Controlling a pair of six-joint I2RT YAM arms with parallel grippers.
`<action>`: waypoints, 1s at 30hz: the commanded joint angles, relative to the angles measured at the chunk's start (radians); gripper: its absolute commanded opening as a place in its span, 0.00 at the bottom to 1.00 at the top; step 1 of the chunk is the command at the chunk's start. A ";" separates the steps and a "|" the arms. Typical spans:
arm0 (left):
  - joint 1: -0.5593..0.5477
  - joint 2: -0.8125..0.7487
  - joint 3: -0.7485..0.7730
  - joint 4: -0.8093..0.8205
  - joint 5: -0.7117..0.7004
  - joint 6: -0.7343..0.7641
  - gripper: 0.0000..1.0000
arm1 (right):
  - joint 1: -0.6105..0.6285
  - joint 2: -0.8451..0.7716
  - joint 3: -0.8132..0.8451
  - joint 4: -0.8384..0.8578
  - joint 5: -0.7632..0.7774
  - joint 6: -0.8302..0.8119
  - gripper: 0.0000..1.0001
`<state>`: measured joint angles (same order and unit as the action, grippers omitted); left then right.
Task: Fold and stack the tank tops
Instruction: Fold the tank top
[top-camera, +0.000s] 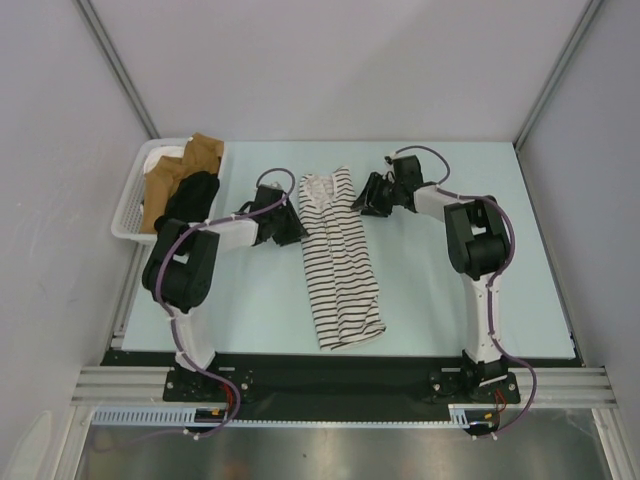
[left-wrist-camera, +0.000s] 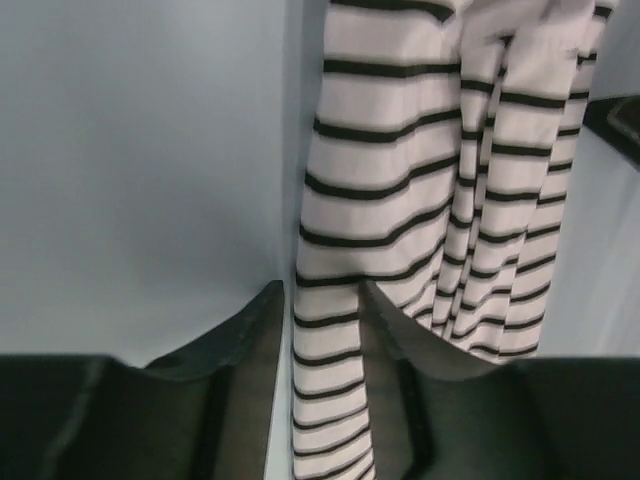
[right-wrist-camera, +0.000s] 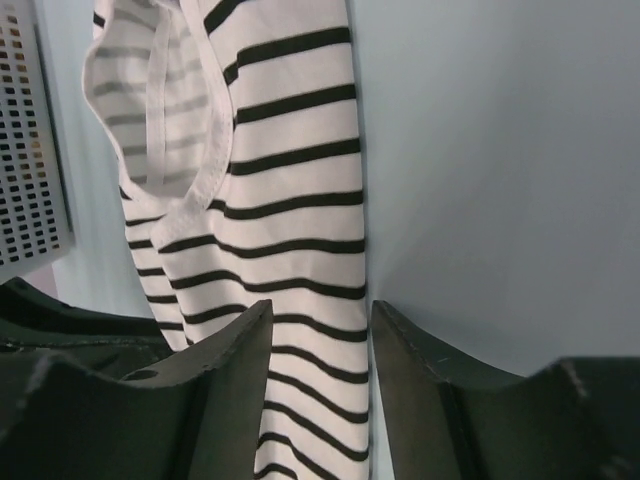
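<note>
Two arms reach in over the table (top-camera: 450, 300) toward one striped top (top-camera: 340, 255), which lies in the middle as a long, narrow strip. Its neck end is far from the bases and its hem near them. The cloth is rucked in lengthwise folds on its far half and flatter toward the hem.

The left gripper (top-camera: 293, 232) sits at the top's left edge, about a third of the way down from the neck. In the left wrist view its fingers (left-wrist-camera: 250, 330) stand parted astride that edge. Striped cloth lies between them and a sliver of table shows beside it, so nothing is clamped.

The right gripper (top-camera: 365, 200) is at the right edge, nearer the neck. Its fingers (right-wrist-camera: 235, 350) are likewise apart over the striped edge, with the white-bound neckline just ahead of them. They are not pressed onto the cloth.

The black top (top-camera: 190, 195) lies crumpled in a white basket (top-camera: 125, 215) at the table's far left, beside brown cloth (top-camera: 200, 152), well apart from the striped one.
</note>
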<state>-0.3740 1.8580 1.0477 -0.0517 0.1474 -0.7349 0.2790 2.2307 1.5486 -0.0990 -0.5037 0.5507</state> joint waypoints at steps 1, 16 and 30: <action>0.026 0.076 0.090 0.018 0.029 -0.009 0.39 | -0.001 0.063 0.048 0.013 -0.013 0.014 0.49; 0.098 0.435 0.670 -0.220 0.041 0.028 0.03 | -0.061 0.210 0.223 0.090 0.057 0.147 0.05; 0.052 -0.141 -0.007 -0.134 -0.075 0.088 0.74 | -0.008 -0.297 -0.400 0.137 0.102 0.074 0.62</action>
<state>-0.2829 1.8927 1.2011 -0.2150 0.0990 -0.6807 0.2184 2.0903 1.3148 0.0303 -0.4610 0.6460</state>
